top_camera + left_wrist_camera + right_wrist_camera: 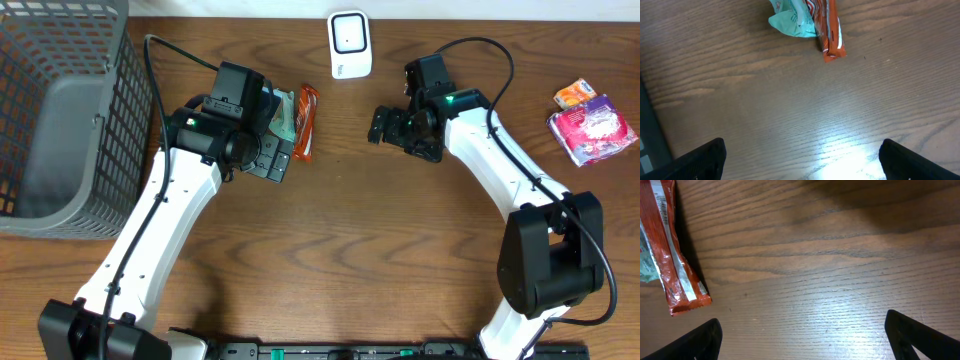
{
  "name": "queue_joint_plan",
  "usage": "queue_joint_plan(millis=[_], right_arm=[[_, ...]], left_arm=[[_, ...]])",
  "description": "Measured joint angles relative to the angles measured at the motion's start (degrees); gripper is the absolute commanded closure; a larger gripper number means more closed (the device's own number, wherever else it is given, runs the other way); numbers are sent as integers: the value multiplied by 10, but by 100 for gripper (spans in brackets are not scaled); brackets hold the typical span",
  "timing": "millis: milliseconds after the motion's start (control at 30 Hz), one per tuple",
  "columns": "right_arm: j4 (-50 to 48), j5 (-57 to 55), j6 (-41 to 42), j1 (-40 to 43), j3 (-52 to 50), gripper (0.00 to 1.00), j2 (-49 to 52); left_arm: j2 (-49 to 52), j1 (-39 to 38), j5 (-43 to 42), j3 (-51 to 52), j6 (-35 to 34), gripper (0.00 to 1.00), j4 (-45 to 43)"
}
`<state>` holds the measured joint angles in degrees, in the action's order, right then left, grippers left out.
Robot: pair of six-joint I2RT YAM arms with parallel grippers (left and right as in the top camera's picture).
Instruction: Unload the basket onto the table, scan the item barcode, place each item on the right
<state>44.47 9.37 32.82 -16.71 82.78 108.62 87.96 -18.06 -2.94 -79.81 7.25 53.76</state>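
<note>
The left gripper [802,156] and right gripper [805,337] are opened wide; nothing is held. The teal packet [791,21] touching the orange bar [832,30] could be taken with it in 1 pinch.

No legible text anywhere. Red wrapper [676,272]: fine dark print along its white strip, too small to read. Teal packet [791,22] and pink packet [594,127]: markings blurred, unreadable.

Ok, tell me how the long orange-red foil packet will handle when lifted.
The long orange-red foil packet looks thin and flat, so probably light. Its glossy, crinkled film may slip and bend. It lies against a teal crumpled packet, which a push might drag along.
</note>
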Motion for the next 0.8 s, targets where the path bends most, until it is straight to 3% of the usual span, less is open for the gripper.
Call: queue_joint_plan(millis=[800], right_arm=[[-32,-17,0,4,0,1,1]], left_arm=[[0,0,0,0,0,2,0]])
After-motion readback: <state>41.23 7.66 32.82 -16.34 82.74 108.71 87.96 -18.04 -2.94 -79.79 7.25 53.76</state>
